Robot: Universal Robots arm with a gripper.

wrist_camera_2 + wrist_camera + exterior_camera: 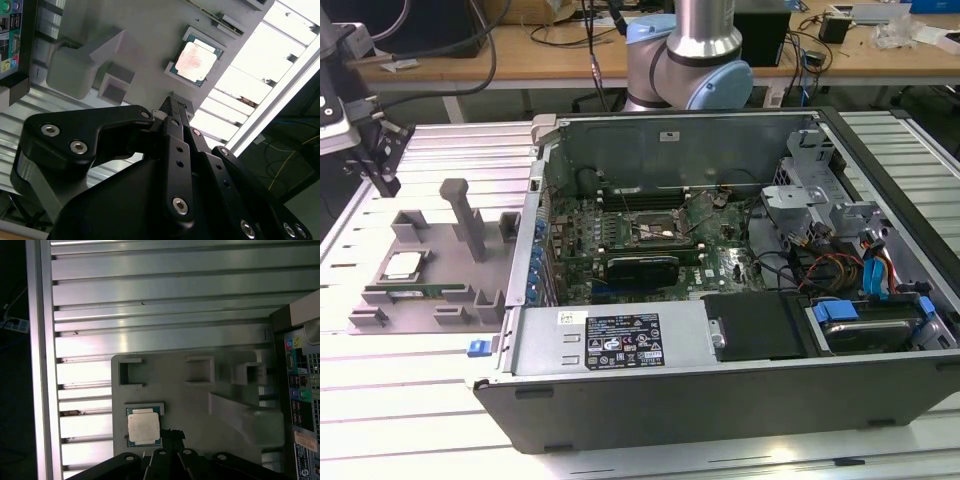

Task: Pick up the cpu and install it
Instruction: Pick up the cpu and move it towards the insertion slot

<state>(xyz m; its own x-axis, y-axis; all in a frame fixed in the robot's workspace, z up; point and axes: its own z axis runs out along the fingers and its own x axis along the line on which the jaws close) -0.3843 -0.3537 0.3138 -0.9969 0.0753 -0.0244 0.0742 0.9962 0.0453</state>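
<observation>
Starting at the exterior view's left: a grey printed fixture point(442, 258) lies on the slatted aluminium table point(410, 400), and the cpu point(402, 265) sits in a shallow square pocket on it, metal lid up. My read is that the pocket keeps the chip flat and squared for a straight-down grab. Just in front of it a green memory stick point(415, 292) rests in its own slot.

In both wrist views the gripper point(172, 106) point(172, 434) hovers above the fixture point(145, 45) point(200, 400), its tip near one edge of the cpu point(195, 60) point(144, 426) but clear of it. The two black fingers are pressed together with nothing between them. The chip lies untouched, and glare hides any marking on its lid.

Moving right, the computer case point(670, 150) lies on its side with the panel off, presumably so the motherboard point(720, 262) and its socket point(655, 222) face up for the arm. A black-and-white sticker point(620, 340) on the front cover carries print I can't make out. At the far right sits the drive bay point(865, 335).
</observation>
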